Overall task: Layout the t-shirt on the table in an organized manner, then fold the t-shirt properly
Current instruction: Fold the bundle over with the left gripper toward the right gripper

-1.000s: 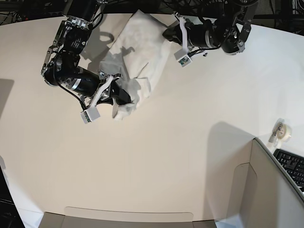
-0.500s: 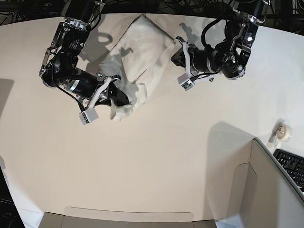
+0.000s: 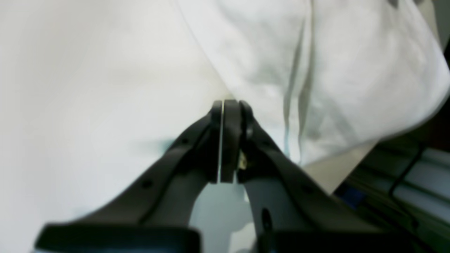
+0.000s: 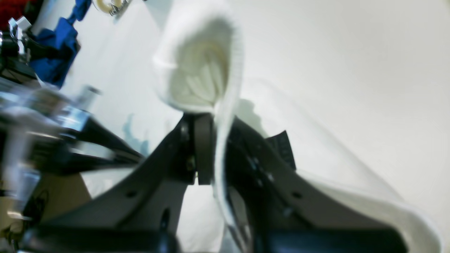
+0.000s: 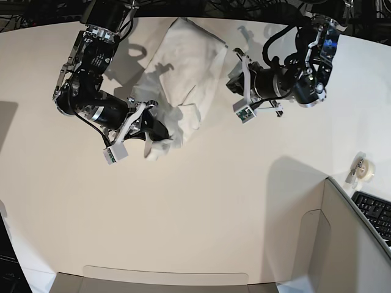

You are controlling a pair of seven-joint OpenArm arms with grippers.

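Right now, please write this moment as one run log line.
phase: layout | shirt: bunched on table | right end effector: shut on shirt edge | left end effector: shut, empty, beside shirt

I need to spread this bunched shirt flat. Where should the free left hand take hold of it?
Probably the t-shirt's free side edge facing the left hand, coming low from that side. That edge lies flat on the table; the opposite, crumpled end is already pinched in the right hand.
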